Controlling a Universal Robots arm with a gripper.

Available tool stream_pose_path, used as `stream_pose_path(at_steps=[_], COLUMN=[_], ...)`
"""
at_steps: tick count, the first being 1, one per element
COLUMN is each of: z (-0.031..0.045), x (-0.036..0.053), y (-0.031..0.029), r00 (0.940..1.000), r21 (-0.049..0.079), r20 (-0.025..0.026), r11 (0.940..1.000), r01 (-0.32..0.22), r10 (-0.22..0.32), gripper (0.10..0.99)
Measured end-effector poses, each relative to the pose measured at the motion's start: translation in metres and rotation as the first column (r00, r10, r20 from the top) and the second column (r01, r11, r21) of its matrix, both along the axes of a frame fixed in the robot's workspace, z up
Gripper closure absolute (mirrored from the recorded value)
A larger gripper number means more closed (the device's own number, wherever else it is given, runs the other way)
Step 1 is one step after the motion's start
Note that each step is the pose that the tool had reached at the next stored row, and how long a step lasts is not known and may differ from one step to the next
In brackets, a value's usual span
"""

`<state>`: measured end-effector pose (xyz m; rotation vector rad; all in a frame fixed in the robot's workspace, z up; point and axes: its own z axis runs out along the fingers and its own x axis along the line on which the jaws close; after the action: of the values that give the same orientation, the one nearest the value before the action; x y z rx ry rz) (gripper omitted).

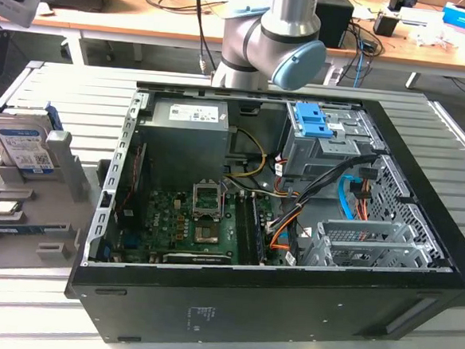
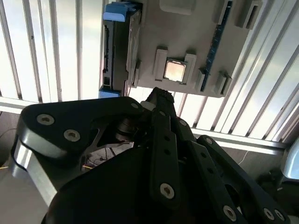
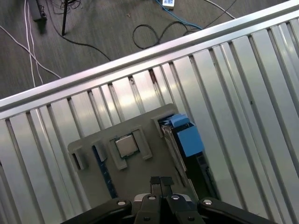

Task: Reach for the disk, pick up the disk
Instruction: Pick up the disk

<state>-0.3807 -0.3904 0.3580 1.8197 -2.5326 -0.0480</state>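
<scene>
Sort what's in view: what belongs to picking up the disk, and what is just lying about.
For the job:
disk, standing on edge in the grey holder
pincer, shut, empty, not touching the disk

Just lying about:
chip, seated in the same holder
open computer case
circuit board inside the case
blue latch inside the case

Slatted silver aluminium tabletop (image 3: 243,93) spreads beneath the hand (image 3: 161,180), gleaming with bright reflected light. Past its far edge lies dark grey floor (image 3: 93,28). The exterior view shows cluttered wooden desks (image 1: 131,20) behind.
</scene>
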Motion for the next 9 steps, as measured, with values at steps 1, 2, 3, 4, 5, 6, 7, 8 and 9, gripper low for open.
stream_pose_path(at_steps=[1,2,3,4,5,6,7,8,9], z=[0.0000,0.0000,0.0000,0.0000,0.0000,0.0000,0.0000,0.0000,0.0000], x=[0.0000,0.0000,0.0000,0.0000,0.0000,0.0000,0.0000,0.0000,0.0000], y=[0.0000,0.0000,0.0000,0.0000,0.0000,0.0000,0.0000,0.0000,0.0000], r00=[1.0000,0.9998,0.9996,0.9993,0.9990,0.9985,0.9979,0.9972,0.9962], r21=[0.000,0.000,0.000,0.000,0.000,0.000,0.000,0.000,0.000], r20=[0.0000,0.0000,0.0000,0.0000,0.0001,0.0000,0.0000,0.0000,0.0000], r11=[1.0000,0.9998,0.9996,0.9993,0.9990,0.9985,0.9979,0.9972,0.9962], r01=[-0.007,-0.022,-0.029,-0.037,-0.045,-0.054,-0.065,-0.075,-0.087], r10=[0.007,0.022,0.029,0.037,0.045,0.054,0.065,0.075,0.087], gripper=[0.980,0.980,0.980,0.980,0.980,0.980,0.980,0.980,0.980])
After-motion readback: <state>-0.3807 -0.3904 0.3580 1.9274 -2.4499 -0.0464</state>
